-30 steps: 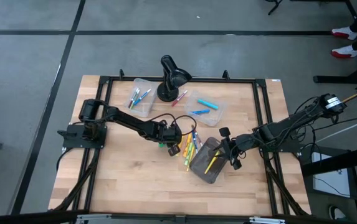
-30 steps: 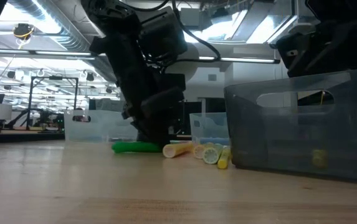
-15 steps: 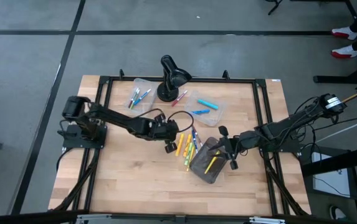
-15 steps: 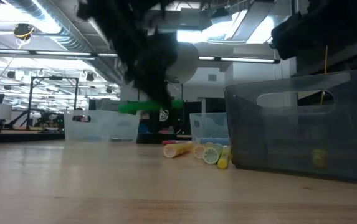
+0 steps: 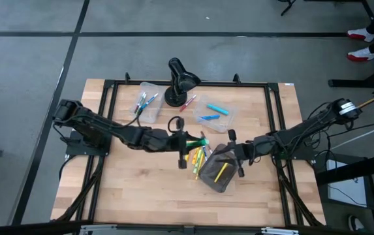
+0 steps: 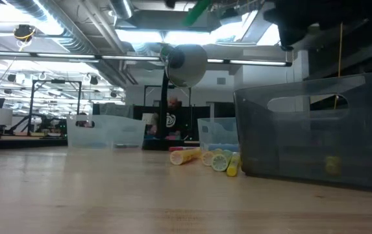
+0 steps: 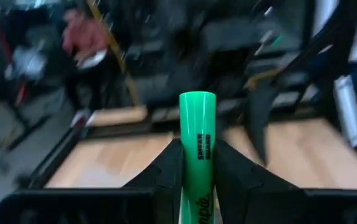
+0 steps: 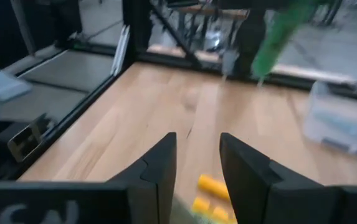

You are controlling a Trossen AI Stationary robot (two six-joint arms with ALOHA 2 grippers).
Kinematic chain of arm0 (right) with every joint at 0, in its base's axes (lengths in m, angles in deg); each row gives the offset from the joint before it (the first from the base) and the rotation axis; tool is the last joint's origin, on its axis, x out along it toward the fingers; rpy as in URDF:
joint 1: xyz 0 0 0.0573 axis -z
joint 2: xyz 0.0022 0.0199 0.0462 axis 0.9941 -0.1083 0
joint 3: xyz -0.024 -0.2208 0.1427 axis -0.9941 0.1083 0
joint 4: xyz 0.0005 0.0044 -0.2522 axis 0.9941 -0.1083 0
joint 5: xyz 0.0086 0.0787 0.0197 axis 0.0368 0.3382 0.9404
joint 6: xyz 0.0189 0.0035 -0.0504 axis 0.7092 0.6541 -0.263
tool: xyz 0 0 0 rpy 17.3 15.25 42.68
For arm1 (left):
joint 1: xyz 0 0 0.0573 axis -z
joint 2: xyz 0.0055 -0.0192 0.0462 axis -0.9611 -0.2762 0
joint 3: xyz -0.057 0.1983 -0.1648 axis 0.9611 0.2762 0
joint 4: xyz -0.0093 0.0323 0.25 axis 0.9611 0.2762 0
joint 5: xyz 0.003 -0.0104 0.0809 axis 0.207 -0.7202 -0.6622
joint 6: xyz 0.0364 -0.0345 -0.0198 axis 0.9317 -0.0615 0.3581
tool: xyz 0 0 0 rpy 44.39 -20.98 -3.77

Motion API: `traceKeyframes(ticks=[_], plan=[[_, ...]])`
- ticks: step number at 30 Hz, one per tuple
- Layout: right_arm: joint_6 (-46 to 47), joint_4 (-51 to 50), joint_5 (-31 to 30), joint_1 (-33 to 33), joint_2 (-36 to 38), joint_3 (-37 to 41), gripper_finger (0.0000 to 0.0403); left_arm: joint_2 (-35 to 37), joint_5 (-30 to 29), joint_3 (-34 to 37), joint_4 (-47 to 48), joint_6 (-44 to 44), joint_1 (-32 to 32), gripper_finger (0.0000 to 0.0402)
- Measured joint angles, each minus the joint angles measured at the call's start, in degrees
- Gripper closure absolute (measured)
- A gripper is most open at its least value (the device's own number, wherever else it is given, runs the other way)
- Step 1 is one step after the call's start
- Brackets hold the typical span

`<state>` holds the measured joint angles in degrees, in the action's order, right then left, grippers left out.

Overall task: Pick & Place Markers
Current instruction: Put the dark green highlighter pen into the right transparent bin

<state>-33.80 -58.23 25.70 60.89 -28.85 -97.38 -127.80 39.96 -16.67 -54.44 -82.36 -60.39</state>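
In the high view the left arm stretches from the left edge of the table toward the centre of the frame, and the left gripper (image 5: 193,140) is clamped on a green marker (image 5: 200,140) that pokes out toward the right, lifted above the loose markers (image 5: 196,156) lying in a yellow and orange cluster just below centre. The left wrist view shows the two dark fingers (image 7: 166,168) pressed against both sides of that green marker (image 7: 197,140), its blunt end pointing away from the camera. In the low view the same green marker (image 6: 198,10) appears tilted at the top centre of the frame, high over the wooden table (image 6: 108,195), while the yellow ends of the loose markers (image 6: 218,160) rest on the wood just left of the grey bin (image 6: 315,130). The right gripper (image 5: 233,151) sits at centre right of the high view, over the upper edge of the grey bin (image 5: 216,171), which holds a yellow marker (image 5: 222,172); in the right wrist view its fingers (image 8: 159,165) stand apart with nothing between them. Two clear trays (image 5: 149,102) and a black desk lamp (image 5: 180,79) sit in the upper middle
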Motion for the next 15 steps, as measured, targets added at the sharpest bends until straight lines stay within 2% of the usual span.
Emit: traceKeyframes(ticks=[8, 12, 15], plan=[[-4.7, 19.1, -0.9, 2.3, -11.1, 0.0, 0.0281, -0.1, 9.2, 0.0, -7.3, 2.9, 0.0, 0.0343], [-4.7, 27.6, -1.3, 4.2, -16.2, 0.0, 0.0281, -0.2, 10.4, 0.0, -7.6, 2.8, -0.1, 0.0343], [-4.4, 28.2, -1.3, 5.6, -18.7, 0.0, 0.0280, -1.4, 10.7, -0.1, -8.5, 1.8, -0.1, 0.0343]])
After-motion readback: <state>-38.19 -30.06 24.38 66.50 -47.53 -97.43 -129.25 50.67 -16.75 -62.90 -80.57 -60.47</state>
